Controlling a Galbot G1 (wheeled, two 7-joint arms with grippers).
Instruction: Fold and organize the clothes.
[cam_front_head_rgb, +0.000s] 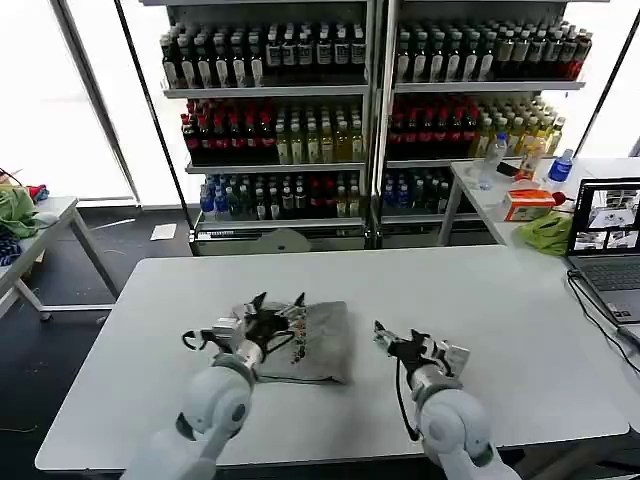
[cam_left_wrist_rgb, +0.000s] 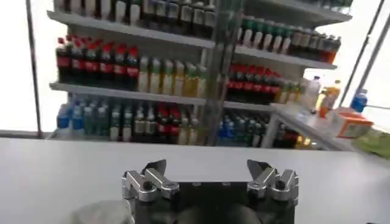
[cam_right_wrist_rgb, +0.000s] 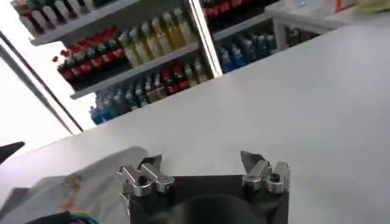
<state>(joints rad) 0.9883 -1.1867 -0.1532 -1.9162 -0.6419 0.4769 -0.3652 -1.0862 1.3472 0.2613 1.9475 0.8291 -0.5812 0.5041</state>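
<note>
The grey shirt (cam_front_head_rgb: 305, 342) lay folded into a small square near the middle of the white table (cam_front_head_rgb: 480, 290). I could see a little bit of its bright print (cam_right_wrist_rgb: 73, 182) in the right wrist view. From the shirt, my left gripper (cam_front_head_rgb: 278, 305) was right over its far edge, at about eleven o'clock, with its two fingers spread wide and nothing in them. My right gripper (cam_front_head_rgb: 395, 345) sat at three o'clock from the shirt, just beside it on bare table, also wide open and holding nothing.

I thought the folding looked almost done. To do this step well, I wanted to press the top flat and check the edges lined up. I would go slowly, so a finger did not catch a layer and pull the fold open. I could tell the left fingers were not touching the cloth.
</note>
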